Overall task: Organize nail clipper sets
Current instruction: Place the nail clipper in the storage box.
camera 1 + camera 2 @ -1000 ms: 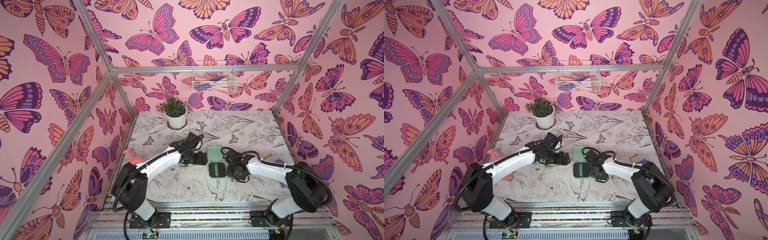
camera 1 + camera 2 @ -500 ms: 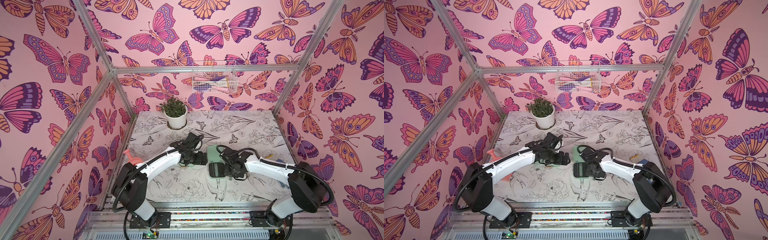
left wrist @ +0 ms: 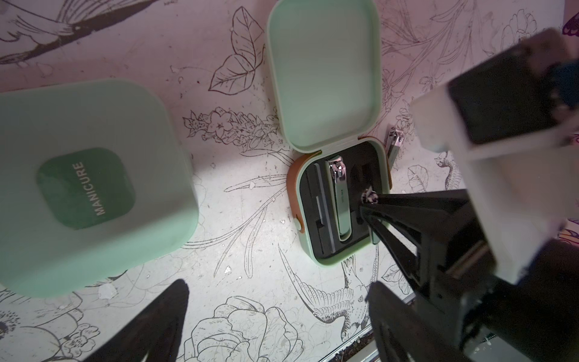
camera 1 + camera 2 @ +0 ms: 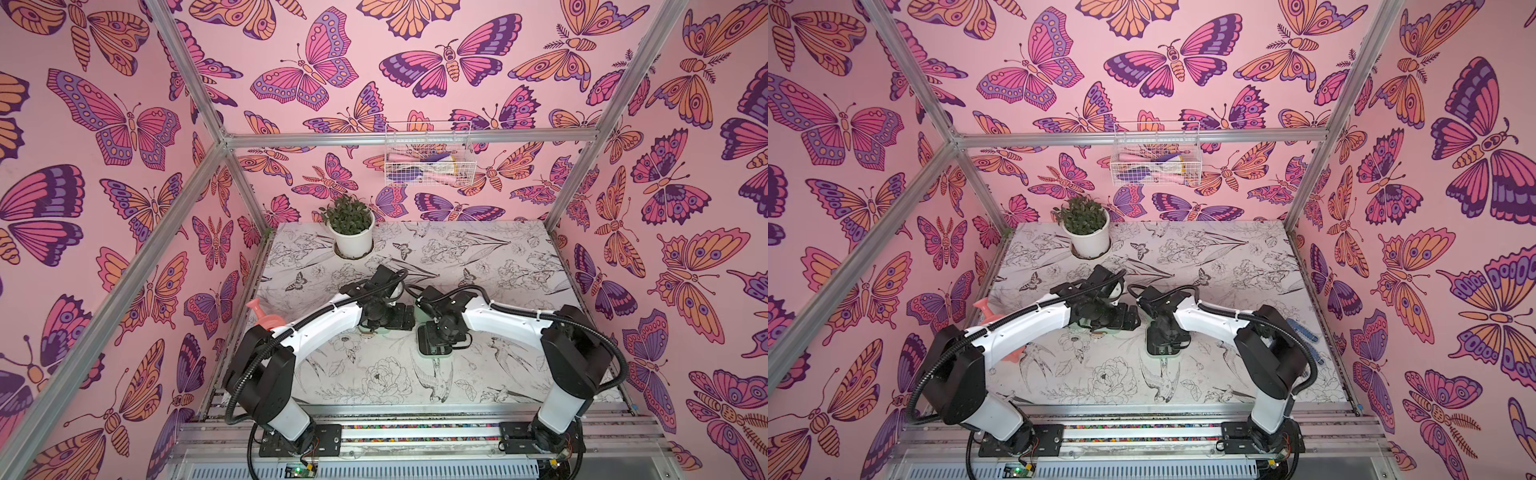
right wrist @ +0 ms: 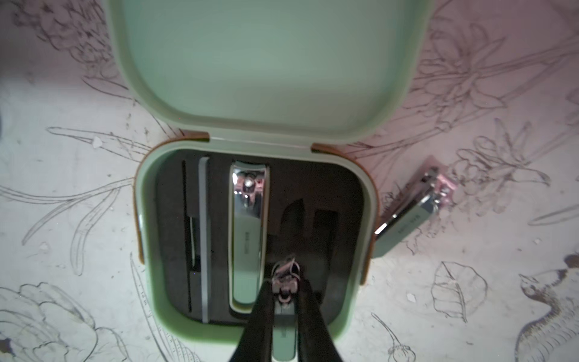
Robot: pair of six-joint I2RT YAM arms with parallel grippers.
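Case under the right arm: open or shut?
Open. The case has its lid swung back, exposing the black insert and a seated clipper.

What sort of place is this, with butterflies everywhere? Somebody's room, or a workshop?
Probably a staged robot test booth, not a lived-in room: butterfly panels fill a bare aluminium frame, the left arm and right arm are bolted to a rail at the table's front, and the potted plant looks like decoration.
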